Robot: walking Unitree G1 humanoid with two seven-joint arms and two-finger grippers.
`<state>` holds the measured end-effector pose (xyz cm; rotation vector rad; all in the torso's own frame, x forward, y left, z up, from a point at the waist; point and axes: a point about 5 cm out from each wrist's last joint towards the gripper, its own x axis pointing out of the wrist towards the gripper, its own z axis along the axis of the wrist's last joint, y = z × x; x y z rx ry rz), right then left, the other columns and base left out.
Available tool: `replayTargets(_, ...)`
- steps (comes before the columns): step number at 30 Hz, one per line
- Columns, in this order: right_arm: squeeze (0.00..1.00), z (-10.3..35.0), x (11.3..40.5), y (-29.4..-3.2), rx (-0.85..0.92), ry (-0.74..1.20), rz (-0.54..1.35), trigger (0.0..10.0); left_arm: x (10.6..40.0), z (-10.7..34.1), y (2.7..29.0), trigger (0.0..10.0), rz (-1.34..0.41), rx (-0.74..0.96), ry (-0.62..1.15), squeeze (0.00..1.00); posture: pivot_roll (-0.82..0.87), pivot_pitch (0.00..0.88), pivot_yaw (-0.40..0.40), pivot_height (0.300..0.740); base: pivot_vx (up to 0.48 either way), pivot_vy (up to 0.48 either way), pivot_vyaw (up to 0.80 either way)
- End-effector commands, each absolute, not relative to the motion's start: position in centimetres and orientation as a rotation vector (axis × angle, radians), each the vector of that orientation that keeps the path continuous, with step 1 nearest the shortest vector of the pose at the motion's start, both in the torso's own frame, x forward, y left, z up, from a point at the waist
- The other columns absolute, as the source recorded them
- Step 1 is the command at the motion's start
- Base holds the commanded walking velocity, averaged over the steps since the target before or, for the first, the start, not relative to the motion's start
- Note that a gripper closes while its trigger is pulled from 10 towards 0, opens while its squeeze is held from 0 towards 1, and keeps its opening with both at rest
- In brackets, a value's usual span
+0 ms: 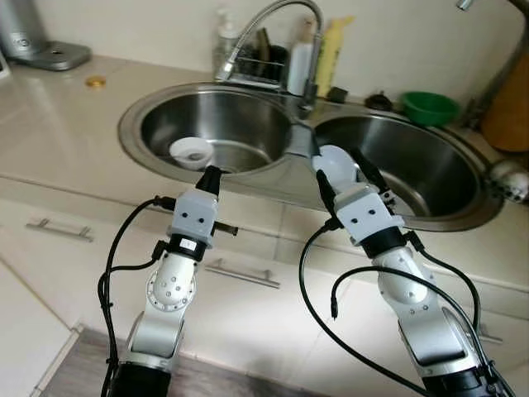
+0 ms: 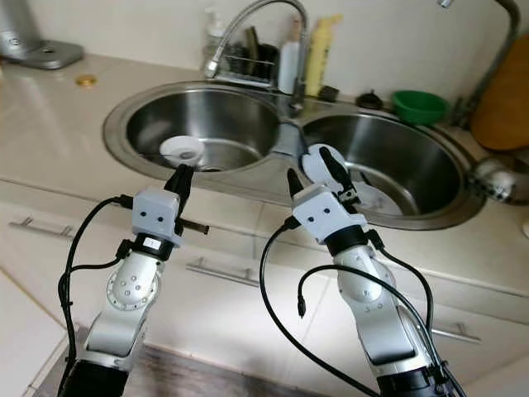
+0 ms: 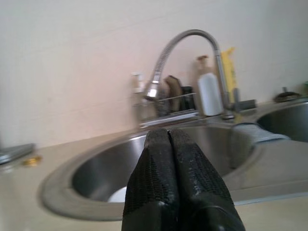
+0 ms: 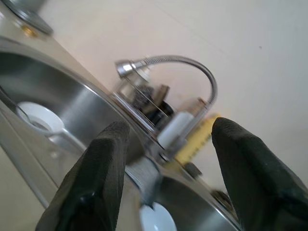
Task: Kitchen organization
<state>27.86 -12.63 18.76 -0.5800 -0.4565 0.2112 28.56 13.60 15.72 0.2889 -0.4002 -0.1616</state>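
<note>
The robot stands before a double sink [image 1: 132,124] set in a pale table [image 1: 58,124], and the step in hand looks like the approach, with nothing yet grasped. The left end effector [image 1: 212,179] sits just below centre-left of the left eye view, over the near rim of the left basin, its two black fingers [image 3: 163,178] pressed together and empty. The right end effector [image 1: 342,174] is right of centre, over the divider and the near edge of the right basin, its fingers spread apart with nothing between them. A small white bowl [image 1: 191,151] lies in the left basin near the drain, just beyond the left fingertips; another white dish [image 2: 318,161] (partly hidden by the right fingers) lies in the right basin. At the upper middle stand a curved tap [image 1: 277,16], a wire rack [image 1: 260,62] with bottles, and a green bowl [image 1: 430,107] toward the upper right. Next, I judge, one arm must reach down into a basin, the left first spreading its fingers, and close on a dish rim.
</note>
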Motion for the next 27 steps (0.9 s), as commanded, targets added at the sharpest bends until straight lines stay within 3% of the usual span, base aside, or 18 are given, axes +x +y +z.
replayTargets(1,0.00,18.7,27.9,-12.8,-0.570,-0.448,0.210,10.0,28.5,16.4,13.4,10.0,-0.170,0.283,-0.427,0.00,-0.01,0.000,-0.102,0.740,0.000,0.480,0.00)
replayTargets(27,0.00,18.5,28.0,-13.9,-0.563,-0.426,0.161,10.0,28.6,16.4,13.4,10.0,-0.179,0.280,-0.425,0.00,-0.03,0.000,-0.094,0.740,0.000,0.480,0.00)
